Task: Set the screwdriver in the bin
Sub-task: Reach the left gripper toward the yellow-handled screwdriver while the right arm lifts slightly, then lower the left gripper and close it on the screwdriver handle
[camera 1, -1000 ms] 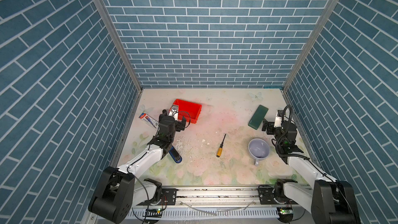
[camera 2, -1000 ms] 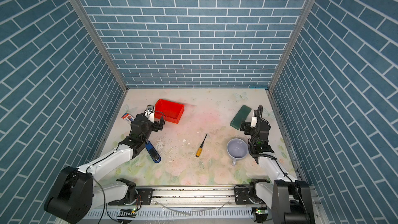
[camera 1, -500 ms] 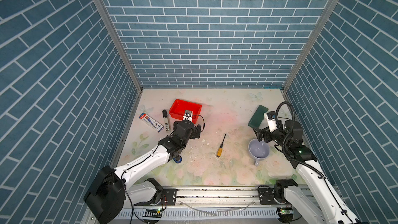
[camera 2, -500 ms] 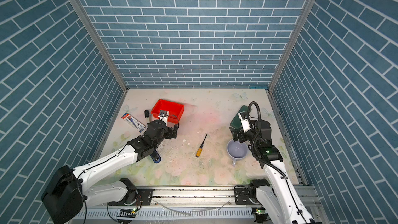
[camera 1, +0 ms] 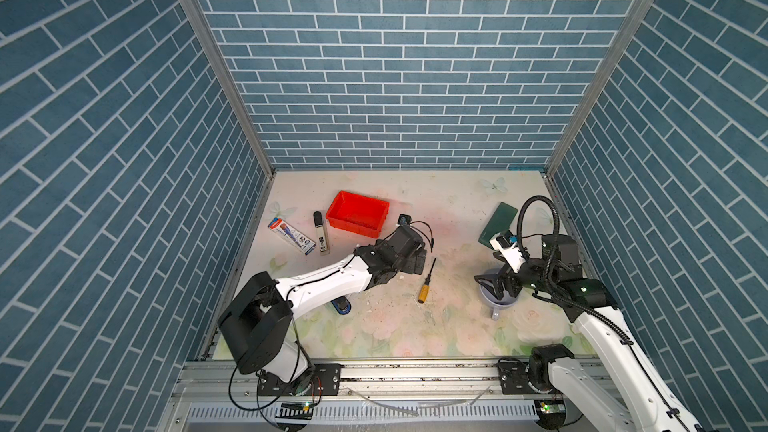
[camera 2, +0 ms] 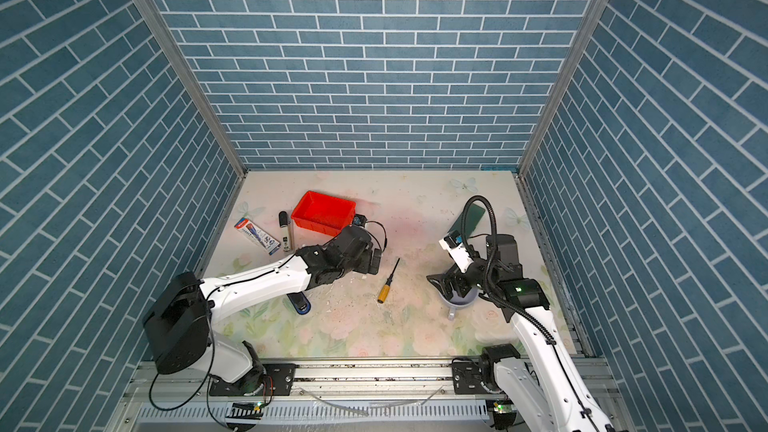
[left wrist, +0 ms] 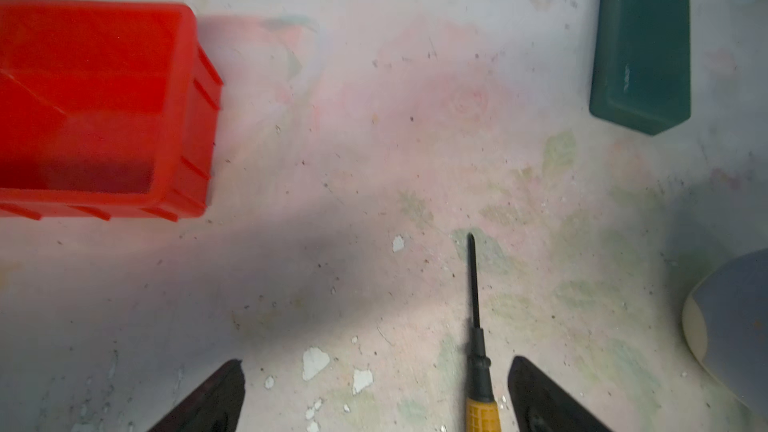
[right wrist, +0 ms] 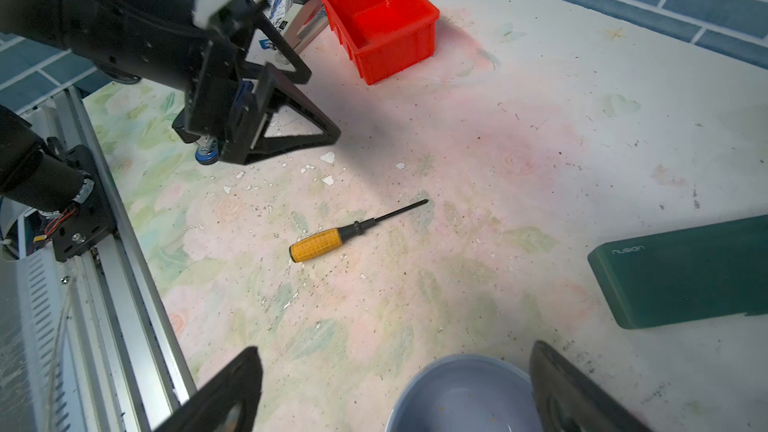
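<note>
The left gripper (left wrist: pixel 374 363) has its jaws spread wide and holds nothing. In the left wrist view the screwdriver (left wrist: pixel 478 347) shows between its fingers, closer to one and untouched. The right gripper (right wrist: pixel 392 351) is also spread wide and empty, hovering over the mug (right wrist: pixel 465 392). The screwdriver lies flat on the table (camera 1: pixel 395 326) mid-scene, its long axis running near to far — yellow handle toward the near edge, black tip pointing far and slightly right. The bin (camera 1: pixel 353 226) sits far-left of it, well apart.
</note>
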Controlling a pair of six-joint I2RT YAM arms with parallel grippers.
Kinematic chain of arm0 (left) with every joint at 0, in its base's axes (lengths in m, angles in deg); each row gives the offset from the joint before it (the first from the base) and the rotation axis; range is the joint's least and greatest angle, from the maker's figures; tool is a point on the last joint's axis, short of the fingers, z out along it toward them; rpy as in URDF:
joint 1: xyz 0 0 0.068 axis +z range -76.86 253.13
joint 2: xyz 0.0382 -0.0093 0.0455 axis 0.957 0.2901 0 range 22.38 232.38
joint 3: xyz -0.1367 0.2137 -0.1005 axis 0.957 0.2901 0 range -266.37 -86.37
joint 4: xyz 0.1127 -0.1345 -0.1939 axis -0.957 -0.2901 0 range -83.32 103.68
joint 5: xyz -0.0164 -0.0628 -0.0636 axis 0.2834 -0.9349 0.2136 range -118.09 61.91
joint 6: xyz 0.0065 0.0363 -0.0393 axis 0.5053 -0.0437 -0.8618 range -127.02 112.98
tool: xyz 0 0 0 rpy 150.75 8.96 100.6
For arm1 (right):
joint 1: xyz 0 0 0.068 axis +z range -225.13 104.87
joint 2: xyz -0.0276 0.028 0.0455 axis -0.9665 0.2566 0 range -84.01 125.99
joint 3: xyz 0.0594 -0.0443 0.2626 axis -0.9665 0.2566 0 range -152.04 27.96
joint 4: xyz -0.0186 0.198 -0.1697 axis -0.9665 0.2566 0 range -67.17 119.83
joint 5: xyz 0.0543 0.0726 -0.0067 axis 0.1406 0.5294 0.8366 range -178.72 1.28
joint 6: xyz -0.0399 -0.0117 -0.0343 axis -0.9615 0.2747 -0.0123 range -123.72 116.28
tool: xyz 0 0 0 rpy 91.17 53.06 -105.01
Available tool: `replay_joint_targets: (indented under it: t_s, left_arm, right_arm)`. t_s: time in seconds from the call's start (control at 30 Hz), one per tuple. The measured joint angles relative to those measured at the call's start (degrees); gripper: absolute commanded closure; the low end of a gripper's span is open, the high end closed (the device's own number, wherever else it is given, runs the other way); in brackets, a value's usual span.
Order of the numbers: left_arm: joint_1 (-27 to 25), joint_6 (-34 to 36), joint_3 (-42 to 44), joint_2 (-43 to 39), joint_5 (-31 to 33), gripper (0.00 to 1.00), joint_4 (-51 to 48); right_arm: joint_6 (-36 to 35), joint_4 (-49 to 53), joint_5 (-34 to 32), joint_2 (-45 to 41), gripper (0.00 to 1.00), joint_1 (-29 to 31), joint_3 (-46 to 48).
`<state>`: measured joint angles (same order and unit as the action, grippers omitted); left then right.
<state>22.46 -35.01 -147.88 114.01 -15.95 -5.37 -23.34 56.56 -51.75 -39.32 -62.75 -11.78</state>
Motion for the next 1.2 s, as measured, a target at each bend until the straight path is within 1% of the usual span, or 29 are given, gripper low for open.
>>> replay_joint_targets:
  t_s: [0.1, 0.23, 0.33, 0.4, 0.47, 0.67, 0.83, 0.9, 0.97, 1.07, 1.13, 1.2]
  left_arm:
    - [-0.8, -0.4, -4.2, 3.9, -2.1, 0.04, -4.2]
    - [-1.5, -0.8, -9.9, 9.0, -4.7, 0.06, -10.0]
    - [-2.2, -0.7, -13.7, 13.0, -5.9, 0.11, -13.8]
    - [-2.8, -0.7, -15.1, 14.8, -6.5, 0.16, -16.0]
    - [-3.5, -0.7, -16.0, 16.2, -7.3, 0.18, -17.9]
    - [-4.9, -0.6, -18.7, 19.6, -8.9, 0.29, -22.5]
    - [-5.6, -0.7, -19.6, 21.7, -10.9, 0.33, -23.8]
    - [-5.7, -0.7, -19.9, 22.7, -11.9, 0.43, -24.0]
    - [-5.8, -0.7, -20.2, 23.8, -12.6, 0.49, -24.0]
    - [-5.8, -0.8, -20.3, 24.6, -13.2, 0.62, -24.2]
    - [-5.8, -1.0, -20.3, 24.6, -13.5, 0.66, -24.1]
    - [-5.8, -1.0, -20.3, 24.6, -13.7, 0.72, -24.2]
  right_arm:
    - [-1.1, 1.0, 0.2, -0.5, 0.01, 0.1, 0.0]
    - [-1.9, 1.7, 0.3, -0.6, 0.01, 0.6, 0.0]
    - [-2.3, 1.8, 0.2, -0.7, 0.01, 0.7, 0.0]
    - [-2.8, 1.9, 0.2, -0.9, 0.01, 0.8, 0.0]
    - [-3.0, 1.9, 0.2, -0.9, 0.01, 0.8, 0.0]
    - [-3.2, 1.9, 0.1, -0.9, 0.01, 0.8, 0.0]
    - [-3.2, 1.9, 0.1, -0.9, 0.01, 0.9, 0.0]
    - [-3.3, 1.9, 0.1, -0.9, 0.01, 0.9, 0.0]
    - [-3.3, 1.9, 0.1, -1.0, 0.01, 0.9, 0.0]
    - [-3.3, 1.9, -0.1, -1.1, 0.01, 0.9, 0.0]
    - [-3.3, 1.9, -0.2, -1.2, 0.01, 0.9, 0.0]
    - [-3.3, 1.9, -0.2, -1.4, 0.01, 1.0, 0.0]
